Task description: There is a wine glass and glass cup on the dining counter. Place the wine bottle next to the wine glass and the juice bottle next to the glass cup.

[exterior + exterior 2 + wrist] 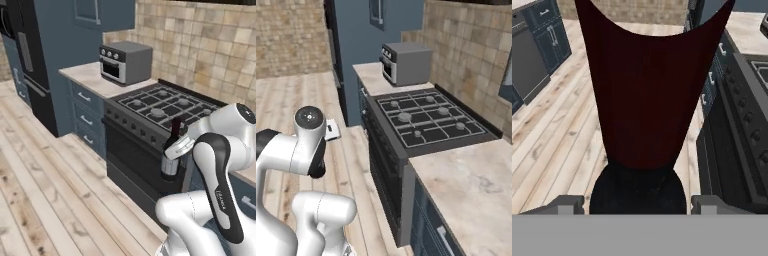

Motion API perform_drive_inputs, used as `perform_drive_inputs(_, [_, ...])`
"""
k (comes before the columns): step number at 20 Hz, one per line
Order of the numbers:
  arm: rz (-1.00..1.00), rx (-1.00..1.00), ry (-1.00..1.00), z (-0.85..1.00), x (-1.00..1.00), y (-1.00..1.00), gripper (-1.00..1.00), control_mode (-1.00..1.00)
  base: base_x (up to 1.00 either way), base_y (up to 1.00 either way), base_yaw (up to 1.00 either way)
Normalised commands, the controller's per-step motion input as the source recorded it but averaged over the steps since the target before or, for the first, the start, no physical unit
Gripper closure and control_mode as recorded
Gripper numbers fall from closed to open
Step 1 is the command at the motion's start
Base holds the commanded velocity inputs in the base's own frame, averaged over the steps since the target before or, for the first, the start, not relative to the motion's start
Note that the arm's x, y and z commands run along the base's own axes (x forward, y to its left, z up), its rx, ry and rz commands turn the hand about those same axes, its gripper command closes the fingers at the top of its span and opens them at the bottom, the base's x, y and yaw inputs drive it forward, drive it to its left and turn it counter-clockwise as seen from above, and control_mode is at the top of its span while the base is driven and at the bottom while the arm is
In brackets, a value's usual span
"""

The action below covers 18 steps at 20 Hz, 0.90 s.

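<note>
Wine bottle (171, 152) hangs upright in the air in front of the stove (160, 107), level with the oven door, well above the wooden floor (45, 190), with its dark red top just at the height of the stove's front edge and its greyish-white label low on the body. Gripper (181, 146) reaches in from the arm's side and is clamped around the bottle near the shoulder, where neck meets body. From the hand view, the bottle (643, 100) rises straight up between the two finger tips (566, 204), the black body at the bottom and the dark red neck spreading toward the top, the tips sitting close against either side of it. Left of the stove on the same worktop stands a grey toaster oven (125, 61), with blue drawers (85, 117) below it. In the right base view the arm stands away from the stove (426, 120), over the floor, and a stretch of pale counter (471, 190) lies on the stove's near side
</note>
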Motion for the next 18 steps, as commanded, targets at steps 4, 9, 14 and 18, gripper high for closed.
perform_drive_inputs(4, [0.0,0.0,0.0,0.0,0.0,0.0,1.0,1.0,0.86,0.46,0.0])
perform_drive_inputs(9, [0.0,0.0,0.0,0.0,0.0,0.0,1.0,1.0,0.63,0.5,0.18])
perform_drive_inputs(14, [0.0,0.0,0.0,0.0,0.0,0.0,1.0,1.0,0.46,0.39,0.4])
perform_drive_inputs(18, [0.0,0.0,0.0,0.0,0.0,0.0,1.0,1.0,0.46,0.39,0.41])
